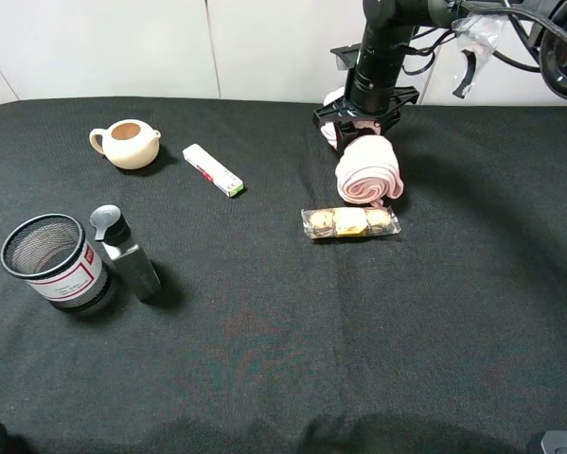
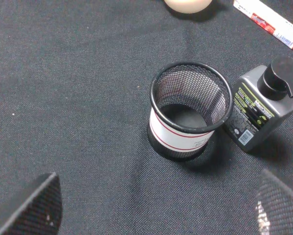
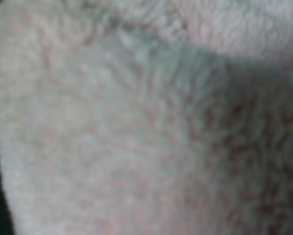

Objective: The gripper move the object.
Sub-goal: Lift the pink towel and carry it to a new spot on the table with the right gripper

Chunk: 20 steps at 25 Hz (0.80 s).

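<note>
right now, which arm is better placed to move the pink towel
Right. The right gripper is down on the towel, whose fabric fills its wrist view; the left gripper is far off, by the mesh cup.

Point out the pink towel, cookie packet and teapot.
pink towel (image 1: 368,172): exterior high view, front rolled lobe.
cookie packet (image 1: 350,222): exterior high view, middle cookie.
teapot (image 1: 136,151): exterior high view, body below opening.

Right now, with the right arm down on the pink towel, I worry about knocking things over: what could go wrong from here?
The cookie packet lies just in front of the towel; a low drag toward it would likely shove it. The right wrist view shows only blurred towel, but the right gripper is closed on it; the soft roll may slip or sag when lifted.
</note>
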Each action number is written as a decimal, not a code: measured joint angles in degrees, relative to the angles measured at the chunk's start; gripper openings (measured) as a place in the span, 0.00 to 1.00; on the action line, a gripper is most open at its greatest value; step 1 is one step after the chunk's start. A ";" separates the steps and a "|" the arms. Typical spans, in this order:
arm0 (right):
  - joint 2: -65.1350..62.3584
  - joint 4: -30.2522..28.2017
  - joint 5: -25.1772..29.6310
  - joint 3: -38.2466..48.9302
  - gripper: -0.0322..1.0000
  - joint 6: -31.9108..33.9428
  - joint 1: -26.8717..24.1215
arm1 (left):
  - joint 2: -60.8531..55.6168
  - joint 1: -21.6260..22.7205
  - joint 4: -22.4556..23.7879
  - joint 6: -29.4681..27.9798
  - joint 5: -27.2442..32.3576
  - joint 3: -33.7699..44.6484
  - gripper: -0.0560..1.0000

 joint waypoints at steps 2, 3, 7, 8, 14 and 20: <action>0.06 -0.13 0.00 0.00 0.41 0.00 0.00 | 0.00 0.00 0.00 0.00 0.00 0.00 0.84; 0.06 -0.13 0.00 0.00 0.41 0.00 0.00 | 0.00 0.00 0.00 0.00 0.00 0.00 0.84; 0.75 -0.13 0.00 0.00 0.41 0.00 0.00 | 0.00 0.00 0.00 0.00 0.00 0.00 0.84; 1.00 -0.13 0.00 0.00 0.41 0.00 0.00 | 0.00 0.00 0.00 0.00 0.00 0.00 0.84; 2.09 -0.13 0.00 0.00 0.41 0.00 0.00 | 0.00 0.00 0.00 0.00 0.00 0.00 0.84; 2.91 -0.07 -0.19 -0.14 0.41 0.00 0.00 | 0.00 0.00 0.00 0.00 0.00 0.00 0.84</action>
